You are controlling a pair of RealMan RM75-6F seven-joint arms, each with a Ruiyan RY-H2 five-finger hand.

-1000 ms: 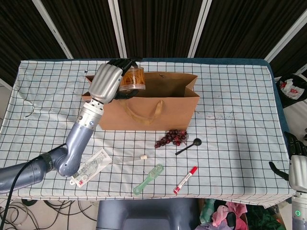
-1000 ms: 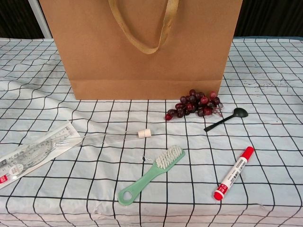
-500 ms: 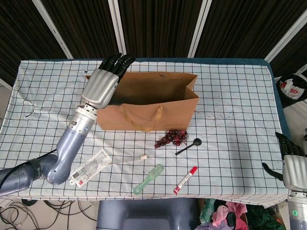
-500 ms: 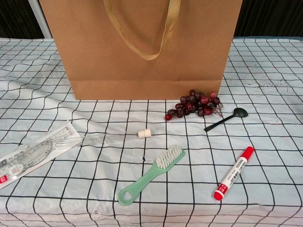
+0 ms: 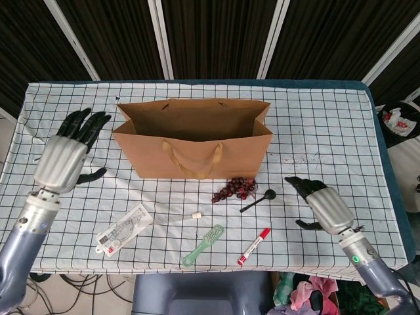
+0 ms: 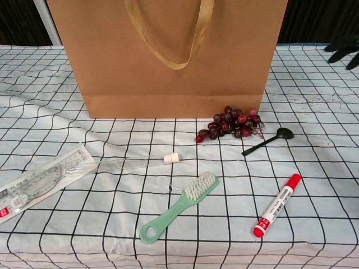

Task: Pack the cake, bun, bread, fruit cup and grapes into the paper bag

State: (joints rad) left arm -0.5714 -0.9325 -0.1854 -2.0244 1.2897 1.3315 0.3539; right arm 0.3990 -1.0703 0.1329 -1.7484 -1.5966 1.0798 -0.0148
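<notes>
The brown paper bag [image 5: 197, 147] [image 6: 168, 61] stands upright and open at the table's middle; its inside is hidden from me. A bunch of dark red grapes [image 5: 234, 189] [image 6: 231, 124] lies on the cloth just in front of the bag's right corner. My left hand [image 5: 65, 154] hovers to the left of the bag, fingers spread, holding nothing. My right hand [image 5: 321, 202] is low at the right, fingers apart and empty, a short way right of the grapes; only its fingertips [image 6: 342, 51] show in the chest view. No cake, bun, bread or fruit cup is visible.
A black spoon [image 5: 258, 200] [image 6: 268, 141] lies beside the grapes. A red marker [image 5: 253, 246] [image 6: 276, 204], a green brush [image 5: 203, 245] [image 6: 179, 215], a clear tube with a cork [image 6: 129, 163] and a packaged ruler set [image 5: 122, 227] [image 6: 39, 182] lie nearer the front edge.
My left hand let the fruit cup go over the bag's mouth, then drew back left and down, empty. My right hand came in from the right edge toward the grapes.
</notes>
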